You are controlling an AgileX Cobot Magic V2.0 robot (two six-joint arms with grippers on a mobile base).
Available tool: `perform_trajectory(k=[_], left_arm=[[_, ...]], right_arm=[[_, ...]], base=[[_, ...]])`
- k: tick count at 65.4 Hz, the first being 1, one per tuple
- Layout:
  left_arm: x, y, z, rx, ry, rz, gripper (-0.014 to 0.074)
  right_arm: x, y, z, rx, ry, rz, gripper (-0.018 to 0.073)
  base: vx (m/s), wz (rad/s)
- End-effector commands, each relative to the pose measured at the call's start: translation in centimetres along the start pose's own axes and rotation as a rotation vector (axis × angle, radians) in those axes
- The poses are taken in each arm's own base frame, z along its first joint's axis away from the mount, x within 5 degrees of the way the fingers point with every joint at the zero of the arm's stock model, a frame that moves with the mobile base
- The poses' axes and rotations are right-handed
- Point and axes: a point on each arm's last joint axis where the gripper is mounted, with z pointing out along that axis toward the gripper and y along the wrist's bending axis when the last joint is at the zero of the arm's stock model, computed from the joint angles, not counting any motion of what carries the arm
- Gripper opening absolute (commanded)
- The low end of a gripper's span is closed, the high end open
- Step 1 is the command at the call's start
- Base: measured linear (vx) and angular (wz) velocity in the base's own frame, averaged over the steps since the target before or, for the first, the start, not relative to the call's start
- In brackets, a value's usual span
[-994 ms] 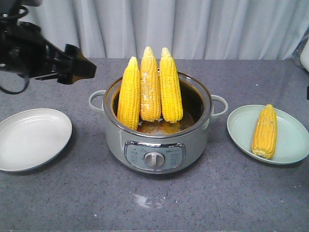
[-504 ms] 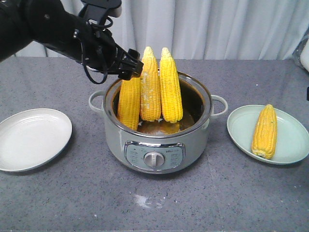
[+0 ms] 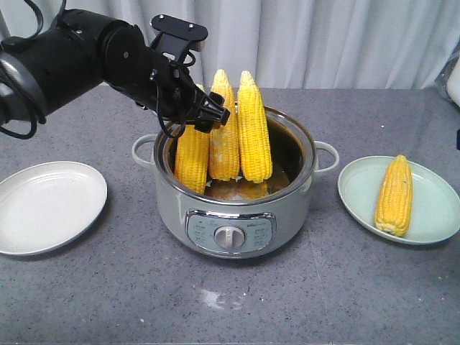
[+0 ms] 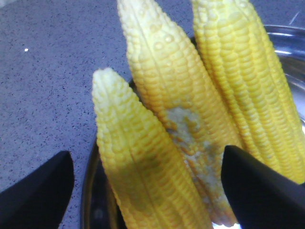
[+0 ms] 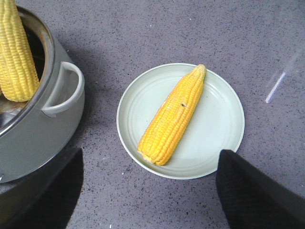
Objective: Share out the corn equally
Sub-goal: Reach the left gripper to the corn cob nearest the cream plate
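Note:
Three corn cobs stand upright in a grey cooker pot (image 3: 230,208): a left cob (image 3: 192,154), a middle cob (image 3: 224,136) and a right cob (image 3: 254,129). My left gripper (image 3: 210,113) covers the left cob's tip. In the left wrist view this gripper (image 4: 147,191) is open, its black fingers (image 4: 33,191) wide apart on either side of the left cob (image 4: 138,162) and the middle cob (image 4: 171,86). A fourth cob (image 3: 394,195) lies on the green plate (image 3: 431,215). My right gripper (image 5: 147,195) hangs open above the table, beside that plate (image 5: 219,124).
A white plate (image 3: 50,205) with nothing on it lies at the left of the pot. The pot has side handles (image 3: 144,149) and a front dial (image 3: 228,236). A pale curtain hangs behind the grey speckled table.
My left arm has swung right from the far left and come down onto the pot. Its gripper now sits over the left cob's tip. The cobs and plates have not moved.

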Motion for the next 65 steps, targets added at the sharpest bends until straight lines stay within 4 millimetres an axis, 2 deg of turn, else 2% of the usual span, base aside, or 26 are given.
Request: perform_trajectory(k=[1, 10, 19, 49, 65], left_arm=[[-1.95, 0.09, -2.99, -0.020, -0.141, -0.016, 0.0587], [-1.90, 0.18, -2.84, -0.030, -0.136, -0.019, 0.0567], [-1.91, 0.18, -2.84, -0.030, -0.138, -0.020, 0.0506], [-1.86, 0.19, -2.91, -0.030, -0.131, -0.020, 0.0172], [-1.81, 0.17, -3.21, -0.028, -0.115, -0.024, 0.0123]], right_arm=[[-0.82, 0.12, -0.98, 0.006, -0.083, -0.014, 0.0562], [-0.82, 0.12, -0.98, 0.006, -0.083, -0.014, 0.0562], [-0.82, 0.12, -0.98, 0.006, -0.083, -0.014, 0.0562], [-0.82, 0.12, -0.98, 0.006, -0.083, -0.014, 0.0562], [-0.82, 0.12, -0.98, 0.006, -0.083, -0.014, 0.0562]], base=[[0.00, 0.00], [0.00, 0.00], [0.00, 0.00], [0.00, 0.00], [0.00, 0.00]])
